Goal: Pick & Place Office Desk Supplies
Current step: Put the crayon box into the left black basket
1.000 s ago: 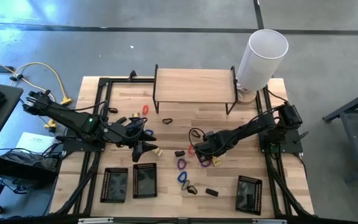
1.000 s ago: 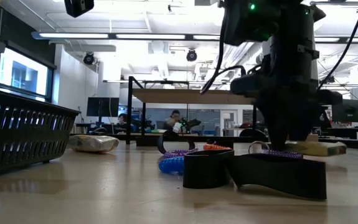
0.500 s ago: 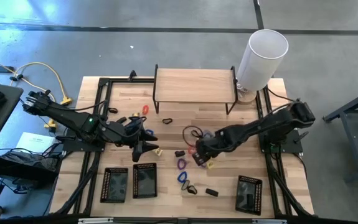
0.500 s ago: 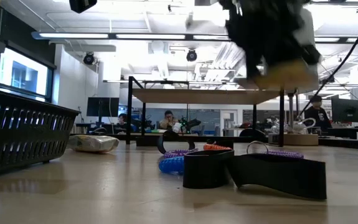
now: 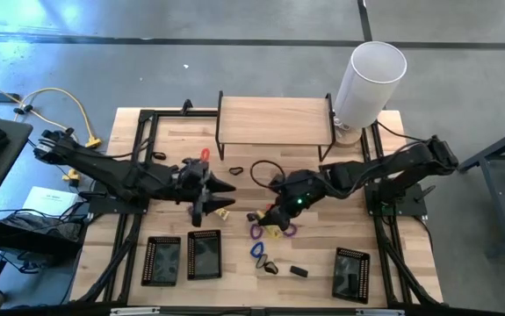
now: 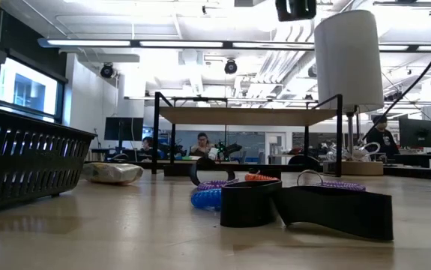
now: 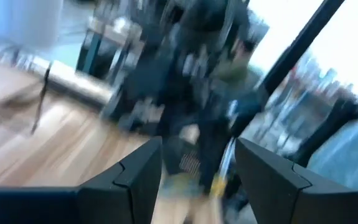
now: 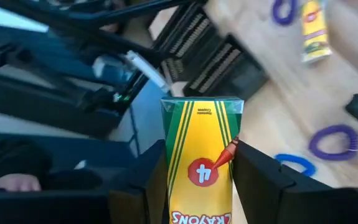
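My right gripper point(image 5: 274, 221) hangs above the middle of the table, shut on a yellow and green crayon packet point(image 8: 200, 155). My left gripper point(image 5: 221, 189) floats left of it, open, its fingers point(image 7: 138, 174) apart with nothing between them. A second yellow packet point(image 5: 222, 213) lies flat on the table below the left gripper. Purple loops point(image 5: 256, 231), a blue loop point(image 5: 257, 251), a red loop point(image 5: 205, 155) and small black clips point(image 5: 299, 271) lie loose on the wood. My right gripper pinches the crayon packet by its two long sides point(image 8: 169, 163) between its two fingers. The packet's top end point(image 8: 202, 107) sticks out past the fingertips. The fingers come from the table's right, slanting down. The packet is lifted clear of the table.
Three black mesh trays point(image 5: 162, 261) point(image 5: 204, 254) point(image 5: 351, 272) stand along the near edge. A wooden shelf on black legs point(image 5: 274, 123) spans the far side, with a tall white cylinder point(image 5: 371, 79) at its right. A black cord loop point(image 5: 265, 171) hangs from my right arm's wrist.
My right gripper has risen from the table with the crayon packet, gone toward the table's left and tipped from pointing down to a slant. The packet is now lifted clear. My left gripper has tipped up to level and drifted a little toward the right.
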### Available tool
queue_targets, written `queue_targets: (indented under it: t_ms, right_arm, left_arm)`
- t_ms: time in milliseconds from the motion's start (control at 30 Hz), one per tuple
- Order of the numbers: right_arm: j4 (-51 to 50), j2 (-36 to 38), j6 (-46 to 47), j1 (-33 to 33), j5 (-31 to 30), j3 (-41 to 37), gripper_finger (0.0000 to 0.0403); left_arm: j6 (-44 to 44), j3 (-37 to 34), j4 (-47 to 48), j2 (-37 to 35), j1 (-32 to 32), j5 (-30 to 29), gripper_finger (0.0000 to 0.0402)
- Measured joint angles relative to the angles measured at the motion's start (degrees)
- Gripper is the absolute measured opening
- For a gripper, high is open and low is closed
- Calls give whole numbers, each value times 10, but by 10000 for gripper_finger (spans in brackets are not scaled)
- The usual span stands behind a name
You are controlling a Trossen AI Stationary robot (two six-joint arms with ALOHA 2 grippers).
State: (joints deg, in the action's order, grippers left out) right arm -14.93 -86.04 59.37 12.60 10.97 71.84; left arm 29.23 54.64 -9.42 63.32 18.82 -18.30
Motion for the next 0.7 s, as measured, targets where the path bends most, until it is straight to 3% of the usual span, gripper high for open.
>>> queue_targets:
  t_ms: [133, 267, 600, 700]
  right_arm:
    - [38, -3, -12, 0, 22, 1, 150]
    - [39, -5, -12, 0, 32, 0, 150]
    - [49, -5, -20, 0, 60, 0, 148]
    - [50, -5, -20, -1, 72, 0, 148]
  left_arm:
    - [1, 0, -68, 23, -8, -1, 197]
    - [-11, 0, -52, 33, -16, -1, 197]
    - [-430, -1, 37, 41, 4, 8, 197]
    - [-504, -1, 31, 41, 18, 6, 197]
